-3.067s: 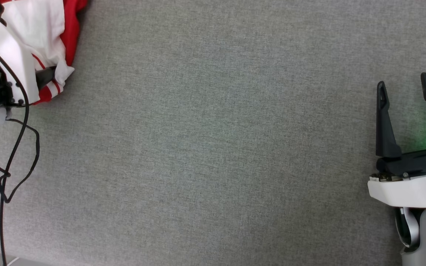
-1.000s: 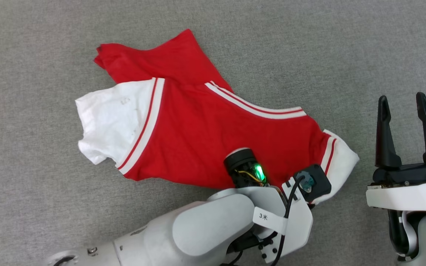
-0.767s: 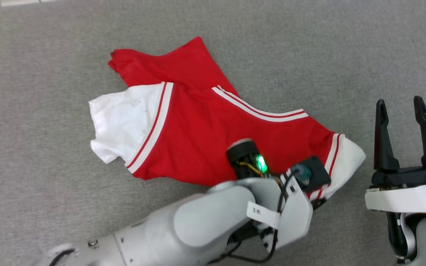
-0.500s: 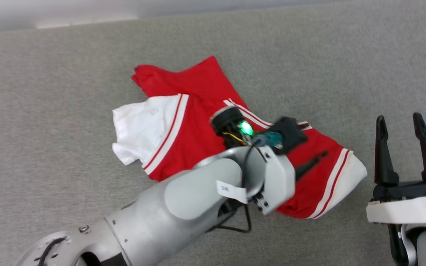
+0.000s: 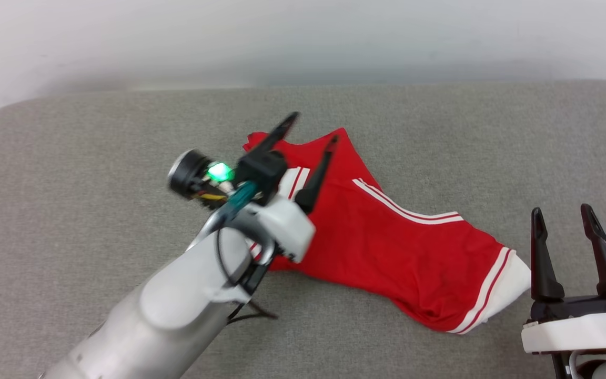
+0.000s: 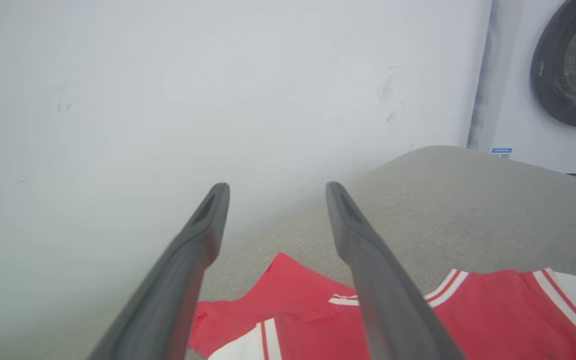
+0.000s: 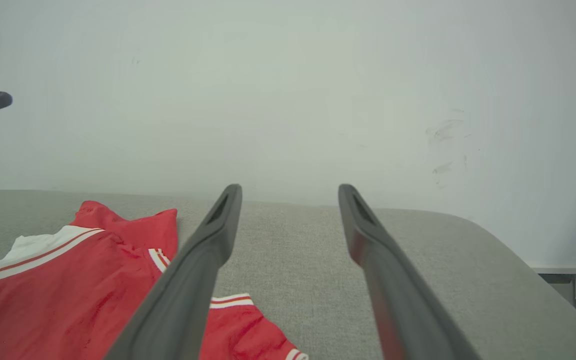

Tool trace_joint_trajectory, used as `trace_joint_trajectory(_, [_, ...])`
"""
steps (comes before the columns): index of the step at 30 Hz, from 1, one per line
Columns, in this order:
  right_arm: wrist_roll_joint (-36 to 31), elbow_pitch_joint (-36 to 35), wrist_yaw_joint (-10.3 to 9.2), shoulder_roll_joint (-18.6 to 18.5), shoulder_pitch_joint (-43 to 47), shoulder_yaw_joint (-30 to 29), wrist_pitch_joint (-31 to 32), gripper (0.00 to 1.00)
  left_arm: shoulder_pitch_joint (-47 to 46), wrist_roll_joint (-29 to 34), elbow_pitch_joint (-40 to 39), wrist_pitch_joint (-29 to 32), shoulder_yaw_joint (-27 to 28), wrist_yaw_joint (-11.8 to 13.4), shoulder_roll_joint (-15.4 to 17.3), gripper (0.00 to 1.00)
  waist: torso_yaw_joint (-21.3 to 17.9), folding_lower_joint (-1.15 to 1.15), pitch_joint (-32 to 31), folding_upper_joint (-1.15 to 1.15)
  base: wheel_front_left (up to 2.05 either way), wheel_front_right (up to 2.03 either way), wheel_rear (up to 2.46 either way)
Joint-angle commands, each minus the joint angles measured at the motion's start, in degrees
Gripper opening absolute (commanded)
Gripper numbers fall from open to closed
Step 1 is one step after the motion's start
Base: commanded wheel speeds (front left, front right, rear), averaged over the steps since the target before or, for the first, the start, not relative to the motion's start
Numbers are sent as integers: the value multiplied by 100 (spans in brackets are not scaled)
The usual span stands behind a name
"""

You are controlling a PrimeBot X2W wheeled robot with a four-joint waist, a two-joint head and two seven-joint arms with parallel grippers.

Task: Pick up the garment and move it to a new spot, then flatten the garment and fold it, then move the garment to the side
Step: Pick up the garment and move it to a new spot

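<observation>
Right, status. The garment is on the grey counter, lying diagonally from mid-rear to near right. It's not flat. The far red end is folded over itself, and one white sleeve is mostly hidden behind my left hand in the head view. The other white sleeve, with its striped cuff, sits just beside my right hand. No numerals are visible, so it's probably face-down or they're tucked in.

Left hand: fingers spread, nothing between them. It's over the far end of the shirt, pointing at the wall, and looks clear of the cloth. Right hand: also spread and empty, at the near right, apart from the sleeve edge.

My read: relocation looks done, flattening is next.

Handling: thin knit, light, fully limp. It has no stiffness, so it drapes and bunches wherever I lift it. I'd expect it to drag on the fabric top rather than slide. It isn't fragile or slippery. The main risk is pinching two layers at once and hauling a fold along.

Grip plan: single-layer pinches at the edges only. The right hand takes the near sleeve cuff or the shoulder seam beside it. The left hand takes the folded-over red corner at the far end. Pull apart low and slow to tension it out, then re-grip on the hem corners.
</observation>
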Motion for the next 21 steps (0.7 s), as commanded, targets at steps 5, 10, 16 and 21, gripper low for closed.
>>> trace_joint_trajectory(5, [87, 32, -2, 14, 199, 6, -12, 100, 1193, 595, -879, -27, 983, 536, 434, 100, 160, 0, -239, 0, 0, 0, 0])
trace_joint_trajectory(10, [171, 57, -2, 15, 289, 37, -12, 100, 2221, 932, -1406, -29, 1843, 713, 557, 100, 200, 0, -347, 0, 0, 0, 0])
trace_joint_trajectory(16, [285, 104, -2, 15, 426, 64, -12, 100, 3283, 1297, -1722, -28, 2738, 655, 341, 100, 229, 0, -476, 0, 0, 0, 0])
trace_joint_trajectory(21, [411, 155, -2, 15, 586, 116, -12, 100, 3985, 1627, -1825, -29, 3311, 464, 49, 100, 236, 0, -608, 0, 0, 0, 0])
